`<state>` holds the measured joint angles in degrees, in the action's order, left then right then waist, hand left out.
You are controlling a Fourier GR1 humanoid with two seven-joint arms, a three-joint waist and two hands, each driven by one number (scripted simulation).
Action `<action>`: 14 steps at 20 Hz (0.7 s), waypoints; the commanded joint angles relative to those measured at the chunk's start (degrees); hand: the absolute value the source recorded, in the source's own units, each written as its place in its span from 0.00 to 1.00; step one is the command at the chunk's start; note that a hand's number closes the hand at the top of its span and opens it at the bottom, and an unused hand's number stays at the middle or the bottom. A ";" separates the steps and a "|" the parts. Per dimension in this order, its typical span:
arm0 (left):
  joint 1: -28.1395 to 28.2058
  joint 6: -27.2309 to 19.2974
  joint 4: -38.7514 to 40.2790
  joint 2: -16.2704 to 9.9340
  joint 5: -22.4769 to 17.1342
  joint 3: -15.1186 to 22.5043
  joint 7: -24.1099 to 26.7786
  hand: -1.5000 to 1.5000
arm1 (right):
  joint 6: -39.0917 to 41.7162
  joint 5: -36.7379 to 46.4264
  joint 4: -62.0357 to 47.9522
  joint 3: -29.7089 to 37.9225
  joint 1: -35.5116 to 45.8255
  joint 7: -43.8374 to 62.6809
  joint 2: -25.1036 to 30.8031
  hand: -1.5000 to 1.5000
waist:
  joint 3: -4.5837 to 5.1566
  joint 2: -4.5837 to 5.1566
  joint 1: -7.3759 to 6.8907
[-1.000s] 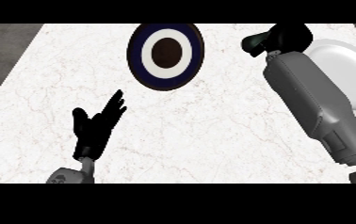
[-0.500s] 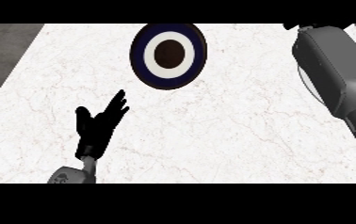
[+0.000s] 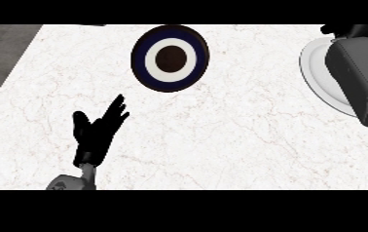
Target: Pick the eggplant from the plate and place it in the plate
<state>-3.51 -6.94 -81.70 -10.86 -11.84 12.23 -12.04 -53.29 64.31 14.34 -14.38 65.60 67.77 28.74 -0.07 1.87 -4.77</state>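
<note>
A dark blue plate with a white ring and a dark centre lies at the back middle of the counter. A white plate shows at the right edge, mostly covered by my grey right forearm. Only a small black part of my right hand shows above that forearm at the top right corner. My left hand rests open at the lower left, fingers up, well apart from both plates. No eggplant shows in this view.
The white marble counter fills the view. Its left edge runs diagonally at the upper left, with a darker grey surface beyond it.
My right arm has swung to the right, towards the view's edge, uncovering part of the white plate. The left hand and the blue plate have stayed put.
</note>
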 commanded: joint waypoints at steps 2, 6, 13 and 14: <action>0.80 -0.95 1.48 1.13 0.02 -0.20 0.38 0.50 | -12.58 4.17 -4.48 1.32 -1.41 16.05 2.04 1.00 | 0.10 -0.23 1.60; 0.72 -0.59 1.08 0.65 0.70 0.22 0.44 0.50 | -17.10 5.62 -7.50 2.42 -3.57 16.24 2.91 1.00 | 0.02 -0.25 1.75; -0.31 -1.43 1.23 0.47 0.39 -1.32 -0.86 0.50 | -25.37 4.59 -11.63 5.78 -8.05 13.34 6.14 1.00 | -0.09 -0.24 2.14; 2.17 -0.31 0.63 0.19 -0.02 -1.27 1.30 0.50 | -24.83 4.29 -12.45 6.25 -7.56 13.05 6.89 1.00 | -0.05 -0.40 1.57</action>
<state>-2.20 -7.80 -81.88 -10.53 -11.54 11.34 -11.34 -69.63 68.49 3.89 -9.22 58.74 69.74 34.75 -0.23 1.30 -2.85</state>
